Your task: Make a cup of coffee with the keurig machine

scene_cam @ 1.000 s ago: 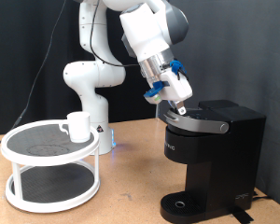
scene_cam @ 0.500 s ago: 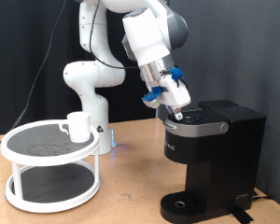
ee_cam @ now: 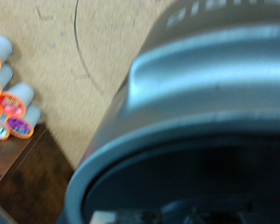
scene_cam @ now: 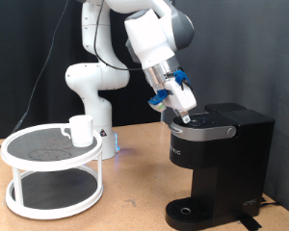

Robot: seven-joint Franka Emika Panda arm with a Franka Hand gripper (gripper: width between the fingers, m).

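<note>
The black keurig machine (scene_cam: 222,164) stands on the wooden table at the exterior view's right, its lid down. My gripper (scene_cam: 186,116) hangs from the white arm, its fingertips against the front edge of the lid. In the wrist view the blurred silver-rimmed lid of the keurig machine (ee_cam: 205,103) fills most of the picture, and my fingers do not show clearly. The white cup (scene_cam: 80,130) sits on the top shelf of a round stand, far to the exterior view's left of the gripper. Nothing shows on the round drip tray (scene_cam: 188,211).
The white two-tier round stand (scene_cam: 53,178) occupies the exterior view's lower left. The arm's white base (scene_cam: 91,91) rises behind it. Several coffee pods (ee_cam: 9,105) lie on the table beside the machine in the wrist view. A black curtain forms the background.
The gripper has shifted slightly down on the lid's front edge. The lid, a little raised before, now sits lower. The cup has not moved.
</note>
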